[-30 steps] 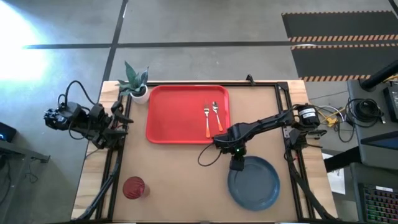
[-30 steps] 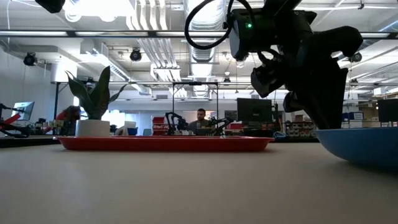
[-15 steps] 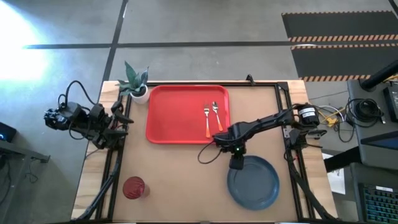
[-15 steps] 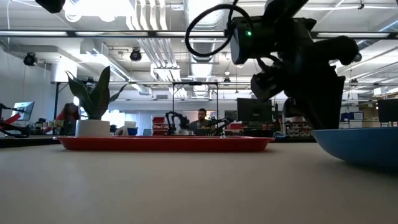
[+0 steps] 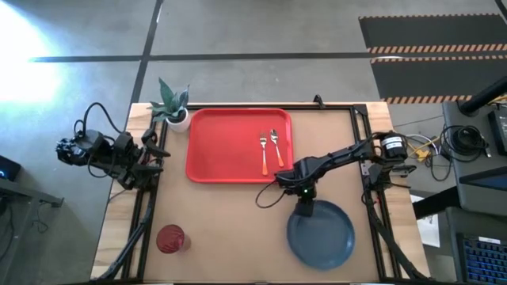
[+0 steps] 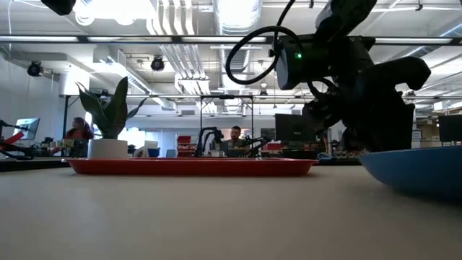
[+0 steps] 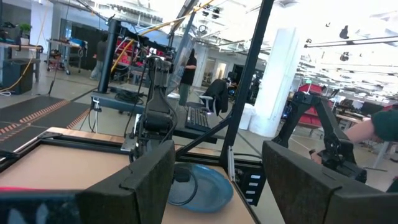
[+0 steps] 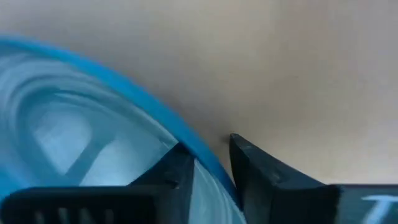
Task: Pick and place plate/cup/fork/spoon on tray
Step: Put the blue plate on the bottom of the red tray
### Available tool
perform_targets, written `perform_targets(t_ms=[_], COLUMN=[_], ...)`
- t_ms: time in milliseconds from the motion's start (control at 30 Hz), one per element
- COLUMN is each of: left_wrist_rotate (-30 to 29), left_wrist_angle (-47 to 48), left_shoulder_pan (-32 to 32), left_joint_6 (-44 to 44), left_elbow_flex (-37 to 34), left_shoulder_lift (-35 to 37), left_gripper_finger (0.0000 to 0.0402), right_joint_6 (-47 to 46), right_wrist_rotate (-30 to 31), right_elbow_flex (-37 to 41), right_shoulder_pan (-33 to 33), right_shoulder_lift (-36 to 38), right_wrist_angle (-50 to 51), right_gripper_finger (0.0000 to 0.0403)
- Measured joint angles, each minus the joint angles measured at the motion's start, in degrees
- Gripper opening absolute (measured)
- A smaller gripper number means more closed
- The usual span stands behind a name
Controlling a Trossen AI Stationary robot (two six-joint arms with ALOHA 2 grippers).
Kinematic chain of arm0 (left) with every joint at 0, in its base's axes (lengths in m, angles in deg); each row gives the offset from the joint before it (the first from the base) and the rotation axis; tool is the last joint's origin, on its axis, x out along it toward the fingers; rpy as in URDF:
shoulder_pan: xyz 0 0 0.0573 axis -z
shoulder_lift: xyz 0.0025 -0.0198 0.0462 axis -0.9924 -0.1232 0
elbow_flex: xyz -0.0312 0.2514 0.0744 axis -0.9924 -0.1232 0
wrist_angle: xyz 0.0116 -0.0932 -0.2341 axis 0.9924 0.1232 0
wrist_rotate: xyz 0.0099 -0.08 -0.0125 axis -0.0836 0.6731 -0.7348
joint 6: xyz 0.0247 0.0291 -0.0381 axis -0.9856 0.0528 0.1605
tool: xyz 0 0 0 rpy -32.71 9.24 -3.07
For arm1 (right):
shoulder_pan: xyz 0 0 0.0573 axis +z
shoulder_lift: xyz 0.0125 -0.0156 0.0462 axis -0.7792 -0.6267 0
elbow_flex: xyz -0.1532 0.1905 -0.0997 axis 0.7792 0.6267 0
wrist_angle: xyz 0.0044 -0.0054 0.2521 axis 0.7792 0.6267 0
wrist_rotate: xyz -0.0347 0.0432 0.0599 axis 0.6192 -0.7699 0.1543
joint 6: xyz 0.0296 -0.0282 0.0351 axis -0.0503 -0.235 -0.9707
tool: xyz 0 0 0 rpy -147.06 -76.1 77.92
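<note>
Slate-blue and round, the one plate (image 5: 322, 235) lies on the tan table (image 5: 230, 222) near its front right, well apart from the tray (image 5: 226, 146). Its surface is flat with a shallow raised rim; the right wrist view shows that rim as a bright blue band with a glossy inner face. In the low view its rim end on the near side stands slightly off the table.

The right gripper (image 5: 304, 210) sits at the plate's rim on the side facing the tray. In the right wrist view one finger (image 8: 174, 171) lies over the plate's inner face and the other outside the rim, both close against it, so the jaws straddle the rim edge; a firm clamp cannot be confirmed.

Count of task items: one plate, one cup (image 5: 170, 238), one fork (image 5: 263, 152), one spoon (image 5: 276, 147), one tray. The red tray is rectangular with rounded corners and sits at the table's rear centre. Fork and spoon lie side by side on its right part, orange handles pointing toward the table's front. The translucent red cup stands upright near the front left corner.

One white pot with a green plant (image 5: 174, 107) stands just beside the tray's rear left corner.

The left gripper (image 5: 154, 150) waits at the table's left edge, fingers (image 7: 149, 180) partly open and holding nothing.
</note>
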Motion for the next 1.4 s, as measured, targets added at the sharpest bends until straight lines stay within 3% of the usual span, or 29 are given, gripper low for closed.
perform_targets(t_ms=[133, 400, 600, 867, 1100, 1400], left_wrist_rotate=[0.0, 0.0, 0.0, 0.0, 0.0, 0.0], left_wrist_angle=[0.0, -0.1, -0.7, -1.6, -1.5, -1.6], left_shoulder_pan=[0.0, 0.0, 0.0, 0.0, 0.0, 0.0], left_joint_6=[0.0, 0.0, 0.0, 0.0, 0.1, 0.1], left_elbow_flex=[0.0, 0.0, 0.0, 0.0, 0.0, 0.0], left_shoulder_lift=[0.0, 0.0, 0.0, 0.0, 0.0, 0.0], left_gripper_finger=[0.0225, 0.0225, 0.0225, 0.0225, 0.0225, 0.0225], right_joint_6=[0.4, -2.4, -4.9, -6.6, -3.3, 3.5], right_wrist_rotate=[-1.8, -1.8, 4.9, 9.5, 17.8, 22.5], right_elbow_flex=[1.3, 1.8, -3.5, -12.6, -18.6, -21.3], right_shoulder_pan=[0.1, 0.1, -0.1, -0.1, -1.7, -8.3], right_shoulder_lift=[0.1, 0.2, -0.1, -0.1, -0.1, -0.1], right_wrist_angle=[-0.8, -6.3, -7.3, -14.4, -15.1, -22.8], right_gripper_finger=[0.0023, 0.0011, 0.0009, 0.0007, 0.0007, 0.0007])
